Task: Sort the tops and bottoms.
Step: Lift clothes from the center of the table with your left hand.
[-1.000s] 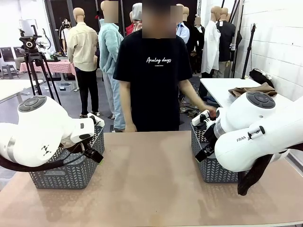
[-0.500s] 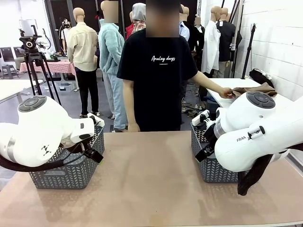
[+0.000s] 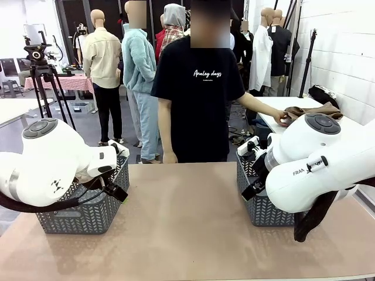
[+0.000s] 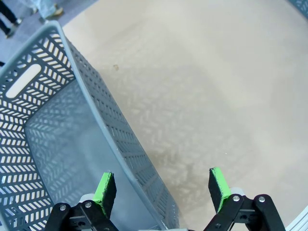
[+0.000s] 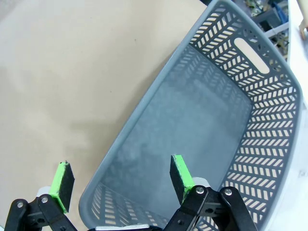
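**Both grippers wide open over the baskets, tan top on the far worktop**

From the front, a person in a black shirt stands at the far side of the brown worktop (image 3: 187,222). The person's hand (image 3: 283,120) reaches out sideways and touches the tan top (image 3: 310,110). That top lies in a heap on a white worktop (image 3: 268,106) farther back on the robot's right, well apart from both baskets. The left basket (image 3: 88,215) sits under the left arm. The right basket (image 3: 258,211) sits under the right arm.

The wrist views look down from above and show the green pads up close. The left gripper (image 4: 161,185) is wide open and holds nothing. One pad hangs over the inside of the left basket and the other over the brown worktop, with the basket wall between them. The right gripper (image 5: 122,180) is wide open too, with nothing in it, and it sits across the right basket's wall the same way. From here you can see each basket's grey floor.
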Controlling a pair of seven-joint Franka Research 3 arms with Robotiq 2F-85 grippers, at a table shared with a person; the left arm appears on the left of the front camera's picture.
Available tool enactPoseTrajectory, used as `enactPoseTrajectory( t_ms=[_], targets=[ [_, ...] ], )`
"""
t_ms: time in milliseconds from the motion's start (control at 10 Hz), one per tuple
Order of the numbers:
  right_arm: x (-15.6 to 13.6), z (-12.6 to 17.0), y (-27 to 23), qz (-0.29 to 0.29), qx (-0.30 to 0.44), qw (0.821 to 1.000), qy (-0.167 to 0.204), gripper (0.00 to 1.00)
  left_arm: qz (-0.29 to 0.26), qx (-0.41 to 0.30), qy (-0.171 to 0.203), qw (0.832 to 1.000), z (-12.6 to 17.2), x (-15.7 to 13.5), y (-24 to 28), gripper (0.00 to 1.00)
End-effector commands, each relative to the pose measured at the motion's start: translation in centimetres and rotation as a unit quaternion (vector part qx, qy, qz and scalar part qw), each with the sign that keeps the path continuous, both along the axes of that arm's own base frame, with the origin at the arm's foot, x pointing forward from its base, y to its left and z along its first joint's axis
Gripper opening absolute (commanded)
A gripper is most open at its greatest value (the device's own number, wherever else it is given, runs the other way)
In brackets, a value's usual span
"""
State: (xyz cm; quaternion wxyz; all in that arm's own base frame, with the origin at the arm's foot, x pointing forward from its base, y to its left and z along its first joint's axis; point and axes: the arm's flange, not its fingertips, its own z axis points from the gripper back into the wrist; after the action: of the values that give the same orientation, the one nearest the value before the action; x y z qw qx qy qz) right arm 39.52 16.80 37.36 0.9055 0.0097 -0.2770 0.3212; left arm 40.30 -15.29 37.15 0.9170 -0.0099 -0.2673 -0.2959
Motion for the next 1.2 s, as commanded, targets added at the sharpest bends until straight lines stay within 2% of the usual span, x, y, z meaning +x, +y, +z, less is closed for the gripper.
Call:
enactPoseTrajectory(
  t_ms=[0, 1100],
  targets=[
    [-0.01, 0.00, 0.02, 0.000, 0.000, 1.000, 0.000, 1.00, 0.001, -0.001, 0.000, 1.000, 0.01, 0.05, 0.14, 1.00],
    [-0.01, 0.00, 0.02, 0.000, 0.000, 1.000, 0.000, 1.00, 0.001, -0.001, 0.000, 1.000, 0.01, 0.05, 0.14, 1.00]
  ],
)
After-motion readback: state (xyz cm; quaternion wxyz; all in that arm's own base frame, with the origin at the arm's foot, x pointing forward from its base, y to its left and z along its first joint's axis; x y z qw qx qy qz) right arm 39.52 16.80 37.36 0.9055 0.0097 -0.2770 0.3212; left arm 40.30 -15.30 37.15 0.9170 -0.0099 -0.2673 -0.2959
